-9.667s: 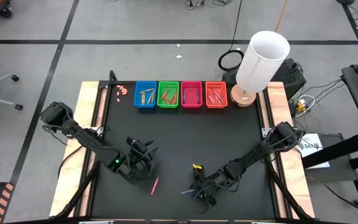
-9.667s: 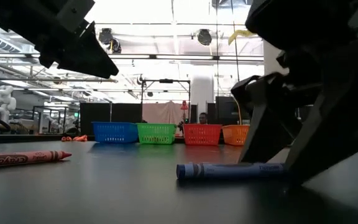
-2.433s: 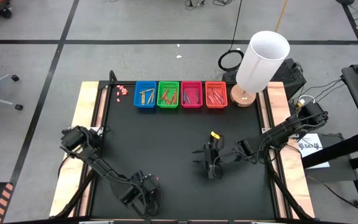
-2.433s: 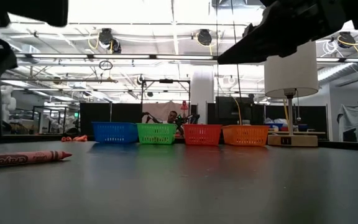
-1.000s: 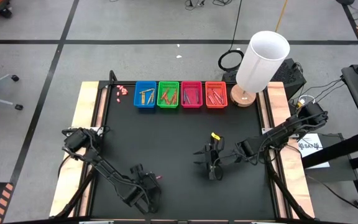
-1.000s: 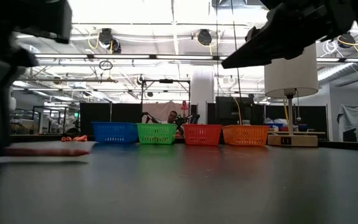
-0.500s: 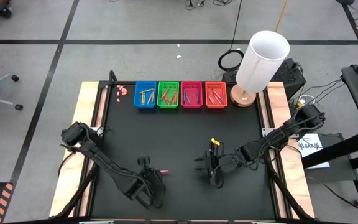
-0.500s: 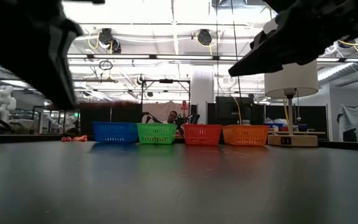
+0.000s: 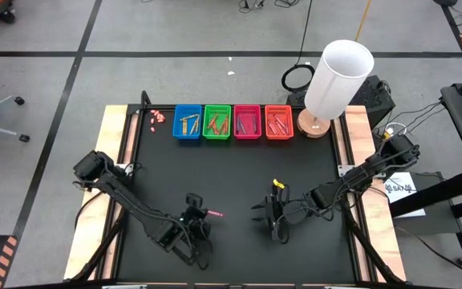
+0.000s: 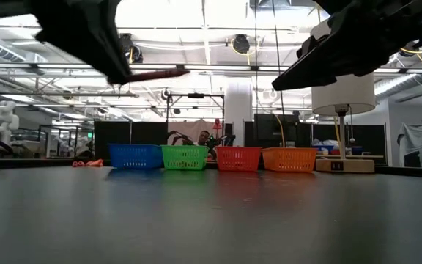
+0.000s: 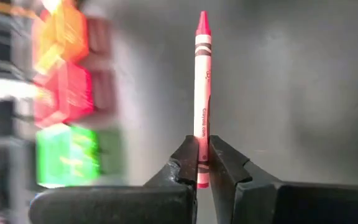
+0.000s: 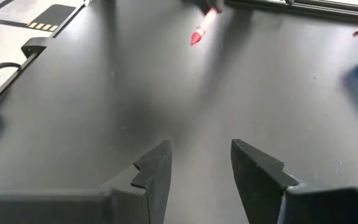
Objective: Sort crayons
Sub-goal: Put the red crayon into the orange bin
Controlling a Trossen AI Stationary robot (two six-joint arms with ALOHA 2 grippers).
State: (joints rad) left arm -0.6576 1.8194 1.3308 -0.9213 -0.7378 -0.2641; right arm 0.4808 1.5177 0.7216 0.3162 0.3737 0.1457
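The left claw (image 11: 202, 163) is pinched shut on the blunt end of a pinkish-red crayon (image 11: 202, 93), whose pointed tip sticks straight out ahead of the fingers (image 11: 185, 163). From above, that claw (image 9: 202, 215) sits over the near-left part of the black worktop (image 9: 239, 172), and the crayon (image 9: 213, 214) juts from it toward the right arm; the level view shows it (image 10: 156, 73) lifted well clear of the surface.

The right claw (image 12: 199, 165) hangs near the worktop's middle, just right of centre (image 9: 273, 217), with its two fingers (image 12: 155, 165) parted by a moderate gap and nothing between them. Its wrist camera catches the crayon (image 12: 202, 26) farther off, across bare black surface.

Along the far edge stand four small baskets in a row, blue (image 9: 188, 122), green (image 9: 216, 121), pink (image 9: 247, 121) and orange (image 9: 279, 122), each with crayons lying inside. A cluster of tiny pinkish bits (image 9: 156, 117) lies just left of the blue one. A white-shaded lamp (image 9: 337, 79) stands at the far right corner.
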